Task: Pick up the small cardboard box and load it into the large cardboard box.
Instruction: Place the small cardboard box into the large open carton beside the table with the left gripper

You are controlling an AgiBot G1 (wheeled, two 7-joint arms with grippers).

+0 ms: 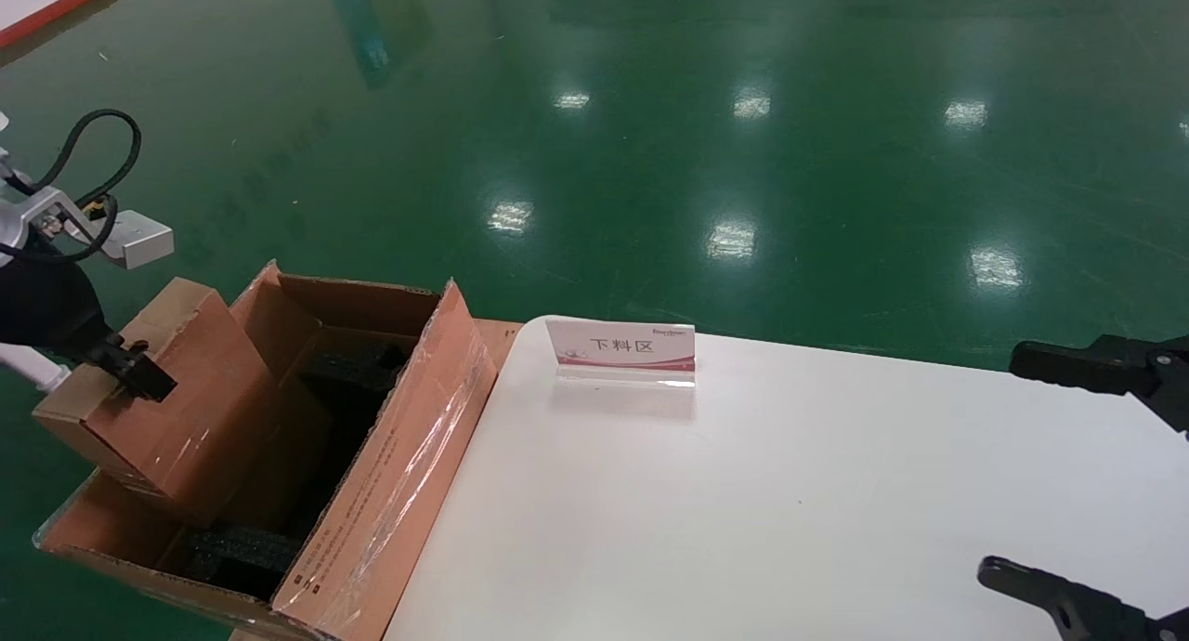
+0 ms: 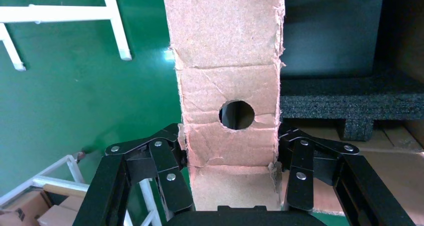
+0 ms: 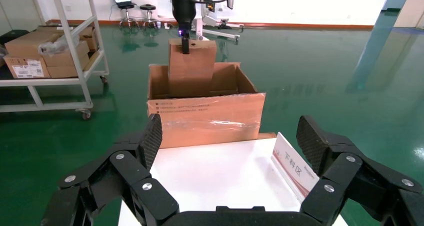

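Observation:
The small cardboard box is reddish-brown and tilted, its lower end inside the large cardboard box, which stands open on the floor at the table's left end. My left gripper is shut on the small box's upper end. In the left wrist view the fingers clamp both sides of the small box just below its round hole. Black foam lining shows inside the carton. My right gripper is open and empty over the white table, at its right side.
A pink and white sign holder stands at the table's back edge. The carton's taped flap leans against the table's left end. A white rack with cartons stands on the green floor beyond.

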